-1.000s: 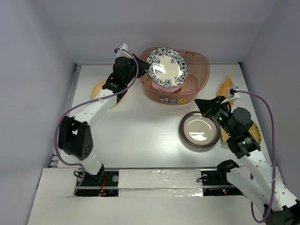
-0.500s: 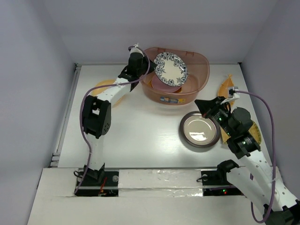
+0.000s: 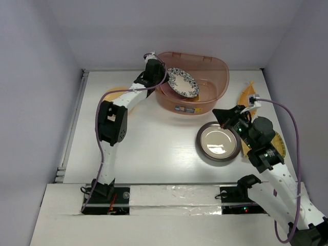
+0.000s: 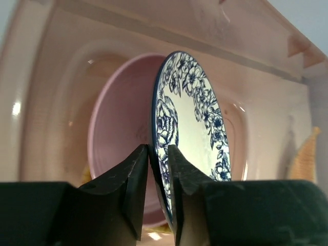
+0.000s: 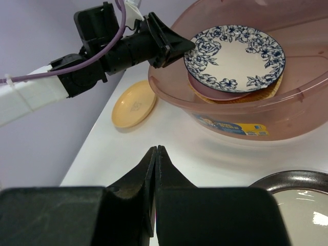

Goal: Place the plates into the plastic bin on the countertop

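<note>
Floral plate (image 3: 183, 82) leans in the plastic bin (image 3: 216, 88) at twelve o'clock on the white countertop (image 3: 154, 148) between pale walls (image 3: 36, 77), lower than a second ago, rim between the left gripper's opening fingers; right gripper (image 5: 155, 149) closed, empty.

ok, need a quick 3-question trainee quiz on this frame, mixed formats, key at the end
1. True or false: the left gripper is shut on the rim of the floral plate, holding it over the bin.
2. The metal plate lies: A in the bin, B on the countertop, C on the floral plate.
3. Fill in: the right gripper is ____ and holds nothing.
Key: 1 false; 2 B; 3 shut.
</note>
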Controlling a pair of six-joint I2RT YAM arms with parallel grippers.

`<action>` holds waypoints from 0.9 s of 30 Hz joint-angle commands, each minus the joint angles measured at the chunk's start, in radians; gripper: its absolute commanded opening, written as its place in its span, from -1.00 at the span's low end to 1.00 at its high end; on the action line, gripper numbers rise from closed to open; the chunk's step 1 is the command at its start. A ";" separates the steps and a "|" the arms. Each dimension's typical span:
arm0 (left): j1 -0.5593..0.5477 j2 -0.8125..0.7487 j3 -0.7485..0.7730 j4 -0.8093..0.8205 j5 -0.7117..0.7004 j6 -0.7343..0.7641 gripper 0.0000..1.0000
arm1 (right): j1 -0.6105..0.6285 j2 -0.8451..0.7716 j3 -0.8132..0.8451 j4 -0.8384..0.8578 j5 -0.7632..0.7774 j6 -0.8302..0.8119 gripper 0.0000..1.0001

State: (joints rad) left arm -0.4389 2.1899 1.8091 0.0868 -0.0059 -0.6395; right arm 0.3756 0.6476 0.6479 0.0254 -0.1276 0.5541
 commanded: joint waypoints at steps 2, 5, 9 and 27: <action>-0.018 -0.048 0.081 0.021 -0.097 0.095 -0.49 | 0.009 -0.003 0.004 0.024 0.017 -0.011 -0.98; -0.040 -0.071 0.072 0.013 -0.141 0.153 -0.25 | 0.009 -0.005 0.004 0.021 0.029 -0.011 -0.97; -0.063 -0.127 0.065 0.019 -0.203 0.230 0.11 | 0.009 -0.008 0.010 0.011 0.049 -0.014 -0.92; -0.300 -0.617 -0.454 0.225 -0.335 0.282 -0.87 | 0.009 -0.065 0.033 -0.022 0.114 -0.016 -0.97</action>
State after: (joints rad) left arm -0.6964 1.5841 1.4693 0.2825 -0.3302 -0.3244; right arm 0.3756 0.6155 0.6476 -0.0063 -0.0456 0.5533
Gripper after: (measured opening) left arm 0.115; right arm 0.028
